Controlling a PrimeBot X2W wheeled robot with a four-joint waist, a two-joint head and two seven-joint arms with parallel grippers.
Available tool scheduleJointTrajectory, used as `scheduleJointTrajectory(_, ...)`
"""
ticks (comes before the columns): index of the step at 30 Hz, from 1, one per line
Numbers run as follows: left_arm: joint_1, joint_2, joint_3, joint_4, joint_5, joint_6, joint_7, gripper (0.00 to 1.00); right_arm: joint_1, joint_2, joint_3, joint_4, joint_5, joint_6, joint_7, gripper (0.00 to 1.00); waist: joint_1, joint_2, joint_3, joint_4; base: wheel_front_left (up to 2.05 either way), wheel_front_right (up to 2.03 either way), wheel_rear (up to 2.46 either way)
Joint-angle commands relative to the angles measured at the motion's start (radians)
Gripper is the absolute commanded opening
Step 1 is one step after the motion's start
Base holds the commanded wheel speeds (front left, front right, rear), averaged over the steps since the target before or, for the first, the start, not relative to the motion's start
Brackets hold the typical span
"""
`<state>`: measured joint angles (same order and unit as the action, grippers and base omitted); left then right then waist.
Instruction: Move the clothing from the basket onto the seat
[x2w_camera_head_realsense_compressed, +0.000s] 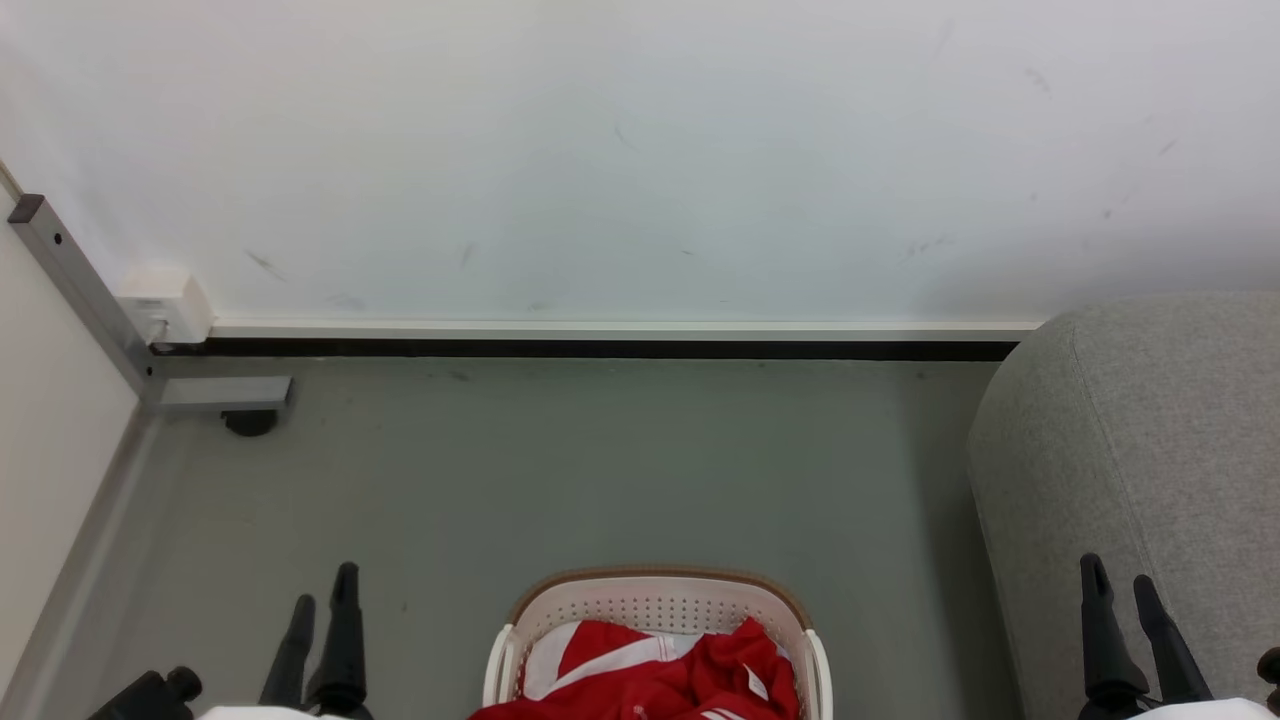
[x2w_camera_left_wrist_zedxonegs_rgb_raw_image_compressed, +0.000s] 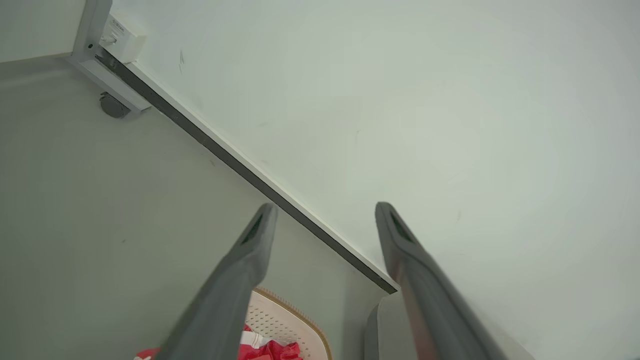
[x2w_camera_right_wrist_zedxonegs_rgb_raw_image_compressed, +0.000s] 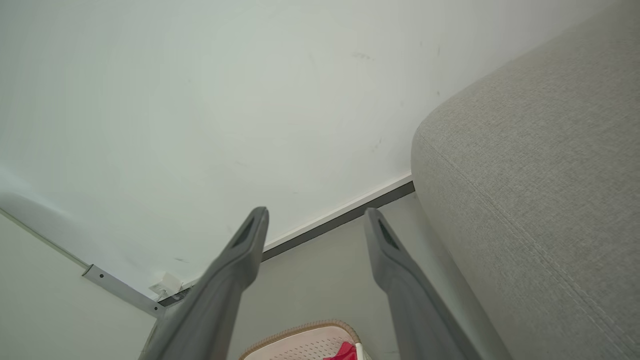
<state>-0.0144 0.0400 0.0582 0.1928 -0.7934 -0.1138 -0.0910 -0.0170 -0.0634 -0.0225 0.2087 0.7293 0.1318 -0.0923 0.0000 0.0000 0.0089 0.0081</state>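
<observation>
The clothing (x2w_camera_head_realsense_compressed: 680, 670) lay bunched inside the basket (x2w_camera_head_realsense_compressed: 655, 585), a heap of red folds with white panels and a thin white stripe. It covered the bottom of the basket as far as I could see. The perforated far wall stood bare above the fabric, under the brown rim band. The basket's near end was cut off by the edge of my head view.

The basket sat on the floor (x2w_camera_head_realsense_compressed: 600, 460) between my two grippers, to the right of the left gripper (x2w_camera_head_realsense_compressed: 325, 585) and to the left of the right gripper (x2w_camera_head_realsense_compressed: 1117, 570). Neither gripper touched it. On the left wrist view, the basket and a scrap of red showed low down beside the inner finger. The left fingers were spread well apart with nothing between them, pointing towards the wall (x2w_camera_head_realsense_compressed: 640, 150).

The right gripper was parted just as wide and gripped nothing. The seat (x2w_camera_head_realsense_compressed: 1150, 450) rose close on its right, a rounded grey fabric side. I could not tell whether the fingers brushed it. The basket's rim showed below and between those fingers on the right wrist view.

Beyond both grippers, a dark skirting strip (x2w_camera_head_realsense_compressed: 600, 349) ran along the foot of the wall. Off to the far left of the left gripper stood a metal post (x2w_camera_head_realsense_compressed: 80, 290) with a small white box (x2w_camera_head_realsense_compressed: 165, 303) beside it.
</observation>
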Motion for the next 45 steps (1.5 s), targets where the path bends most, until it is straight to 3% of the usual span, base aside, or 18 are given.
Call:
scheduleJointTrajectory(1,-0.001,0.009,0.000,-0.016,0.050,0.003,-0.014,1.00,0.000,-0.009,0.003,-0.006,-0.039,-0.001,-0.012,1.00,0.0000,0.0000,0.000,-0.001,0.00,0.00,0.00)
scheduleJointTrajectory(26,0.033,0.020,-0.012,-0.019,0.407,0.031,-0.084,1.00,0.014,-0.015,-0.002,0.004,-0.316,-0.001,-0.080,1.00,0.0000,0.0000,-0.001,-0.006,0.00,0.00,0.00)
scheduleJointTrajectory(45,0.057,0.054,-0.044,0.002,0.579,0.042,-0.123,1.00,0.036,-0.008,-0.043,0.029,-0.456,-0.002,-0.122,1.00,0.0000,0.0000,-0.001,-0.016,0.00,0.00,0.00)
